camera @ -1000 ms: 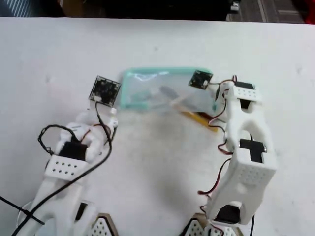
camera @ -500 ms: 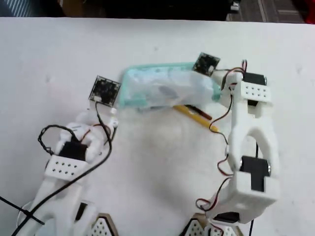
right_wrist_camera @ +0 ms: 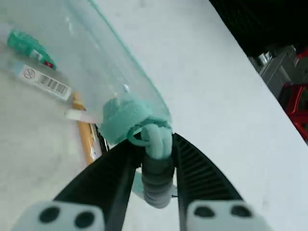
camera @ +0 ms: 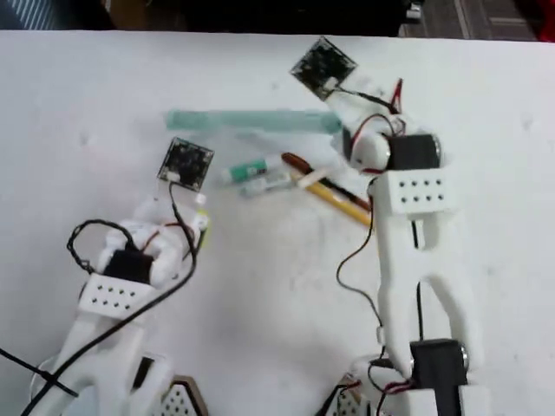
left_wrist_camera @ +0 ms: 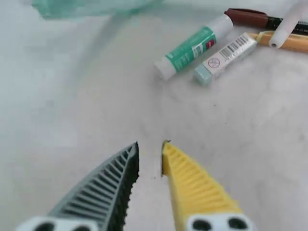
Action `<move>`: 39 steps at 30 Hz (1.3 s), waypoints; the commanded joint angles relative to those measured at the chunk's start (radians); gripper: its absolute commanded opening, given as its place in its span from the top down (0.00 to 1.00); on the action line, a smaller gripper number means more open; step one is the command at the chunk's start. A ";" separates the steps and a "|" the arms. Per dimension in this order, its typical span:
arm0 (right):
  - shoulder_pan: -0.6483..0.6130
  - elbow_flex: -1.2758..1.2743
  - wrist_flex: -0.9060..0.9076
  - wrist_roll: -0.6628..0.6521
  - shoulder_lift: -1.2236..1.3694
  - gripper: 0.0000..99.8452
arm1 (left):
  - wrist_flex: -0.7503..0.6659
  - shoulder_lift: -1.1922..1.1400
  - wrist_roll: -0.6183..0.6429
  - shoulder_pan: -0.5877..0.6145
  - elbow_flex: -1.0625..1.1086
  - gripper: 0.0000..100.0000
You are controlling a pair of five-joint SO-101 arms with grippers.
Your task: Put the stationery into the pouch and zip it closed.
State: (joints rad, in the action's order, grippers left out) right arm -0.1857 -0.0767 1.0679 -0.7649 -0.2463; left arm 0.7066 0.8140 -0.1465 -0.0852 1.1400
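Observation:
My right gripper (right_wrist_camera: 156, 144) is shut on the zip end of the clear, teal-edged pouch (right_wrist_camera: 96, 72) and holds it off the table; from above the pouch (camera: 251, 121) shows edge-on as a teal strip. On the table beneath lie a green glue stick (camera: 251, 170), an eraser (camera: 266, 182), a brown pen (camera: 308, 169) and a yellow pencil (camera: 338, 201). My left gripper (left_wrist_camera: 150, 147) hovers low over bare table short of the glue stick (left_wrist_camera: 192, 45) and eraser (left_wrist_camera: 226, 57), open a little with nothing between its fingers.
The white table (camera: 486, 104) has free room on all sides of the stationery. The left arm's wrist camera board (camera: 185, 162) hangs close to the glue stick. A dark edge runs along the table's far side.
The right arm has swung away from me and lifted the pouch by its end. The glue stick, eraser and pens now lie uncovered on the table. The left arm has stayed put.

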 commanded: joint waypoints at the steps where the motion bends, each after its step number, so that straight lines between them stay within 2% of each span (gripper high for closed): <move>1: -0.087 0.044 -0.004 0.023 -0.084 0.92 | 0.117 0.136 0.009 -0.002 -0.091 0.83; 6: -0.173 0.094 -0.001 0.035 -0.114 0.92 | 0.264 0.409 0.009 -0.002 -0.092 0.82; 11: -0.180 0.256 -0.013 0.212 -0.099 0.92 | 0.413 0.723 0.002 0.001 -0.089 0.82; 17: -0.182 0.445 -0.008 0.305 0.024 0.92 | 0.419 1.006 -0.006 0.166 0.054 0.82; 24: -0.240 0.723 0.150 0.338 0.064 0.92 | 0.255 1.015 -0.018 0.237 0.253 0.82; 31: -0.291 0.970 0.315 0.338 0.071 0.92 | 0.255 1.015 0.037 0.243 0.252 0.82; 39: -0.285 1.002 0.381 0.336 0.061 0.92 | 0.249 1.015 0.112 0.394 0.250 0.83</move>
State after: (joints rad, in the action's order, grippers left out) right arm -0.4695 0.8823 1.4316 -0.4335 -0.1695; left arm 0.9889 1.8205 -0.0836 0.2478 1.3993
